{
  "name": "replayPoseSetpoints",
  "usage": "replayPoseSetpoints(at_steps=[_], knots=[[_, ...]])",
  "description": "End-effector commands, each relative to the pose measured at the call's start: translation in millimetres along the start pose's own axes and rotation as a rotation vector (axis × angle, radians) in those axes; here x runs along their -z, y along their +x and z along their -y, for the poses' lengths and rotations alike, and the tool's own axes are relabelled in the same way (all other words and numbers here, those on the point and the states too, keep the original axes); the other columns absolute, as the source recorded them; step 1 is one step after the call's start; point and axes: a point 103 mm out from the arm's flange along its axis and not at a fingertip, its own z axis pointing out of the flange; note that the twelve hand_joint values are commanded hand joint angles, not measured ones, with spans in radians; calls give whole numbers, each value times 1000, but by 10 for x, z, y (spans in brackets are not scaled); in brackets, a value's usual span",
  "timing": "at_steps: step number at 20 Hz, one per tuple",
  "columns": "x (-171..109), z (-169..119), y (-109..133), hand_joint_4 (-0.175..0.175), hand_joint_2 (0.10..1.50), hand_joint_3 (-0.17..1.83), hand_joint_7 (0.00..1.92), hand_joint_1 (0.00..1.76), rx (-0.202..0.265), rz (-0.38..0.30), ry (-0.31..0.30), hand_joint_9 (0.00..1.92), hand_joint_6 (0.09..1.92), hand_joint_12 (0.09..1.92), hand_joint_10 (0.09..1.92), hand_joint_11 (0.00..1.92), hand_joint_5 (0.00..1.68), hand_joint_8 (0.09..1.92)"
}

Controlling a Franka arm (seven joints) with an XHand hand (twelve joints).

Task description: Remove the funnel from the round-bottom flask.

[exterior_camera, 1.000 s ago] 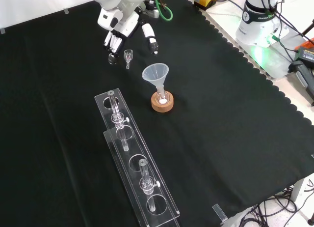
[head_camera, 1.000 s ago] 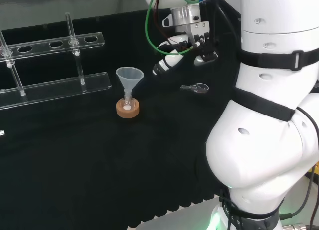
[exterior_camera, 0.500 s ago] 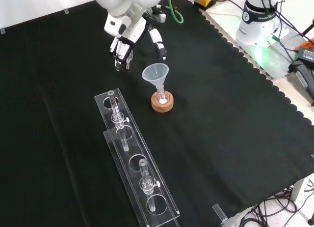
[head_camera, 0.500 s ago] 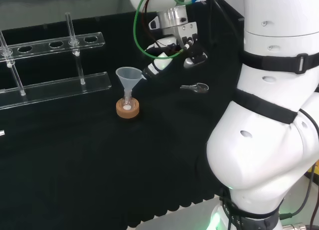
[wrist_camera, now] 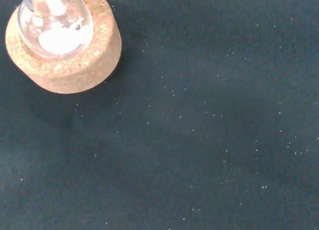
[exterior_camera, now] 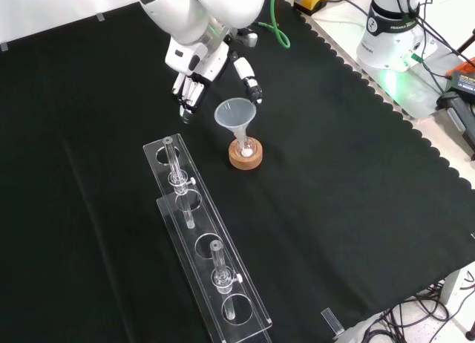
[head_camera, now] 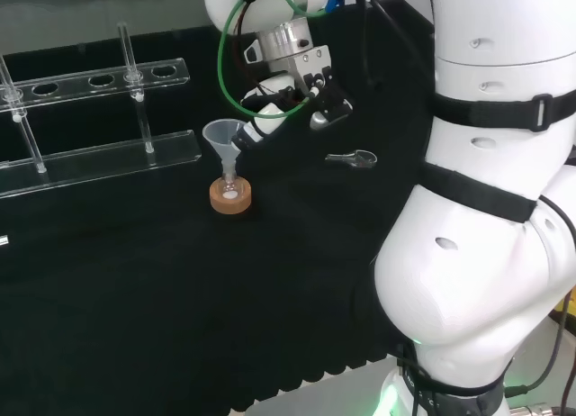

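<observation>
Laboratory bench under black cloth. Evidence: clear test-tube rack holding glass tubes; beside it, a round-bottom flask with white powder on a cork ring.

- The funnel is clear plastic, a wide cone with its mouth up and a narrow stem pointing down. It stands upright with the stem in the neck of the round-bottom flask.
- The round-bottom flask is small, clear glass, upright, with a little white powder at its bottom, plain in the wrist view.
- In the front view both stand near the middle of the tabletop, right of the far end of the clear rack.
</observation>
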Motion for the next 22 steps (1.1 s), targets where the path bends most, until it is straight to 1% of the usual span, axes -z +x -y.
replayPoseSetpoints(at_steps=[1,4,6,10,13,15,19,22], knots=[[70,46,58,-150,618,5,0,318,-12,60,6,303,87,1580,87,75,35,87],[113,130,44,-150,620,6,0,319,-19,80,4,296,87,1580,87,73,34,87],[175,252,67,-150,622,6,0,319,-21,107,-1,290,87,1581,87,71,33,87],[238,333,138,-151,625,7,0,320,-22,136,-3,282,87,1581,87,67,33,87],[271,326,244,-151,627,8,0,320,-23,172,3,277,87,1581,87,64,34,87],[274,272,318,-151,629,9,0,320,-6,174,5,275,87,1581,87,63,34,87],[258,161,395,-152,630,9,0,320,4,180,23,272,87,1582,87,61,35,87],[257,88,446,-152,632,10,0,320,20,181,31,269,87,1583,87,59,36,87]])
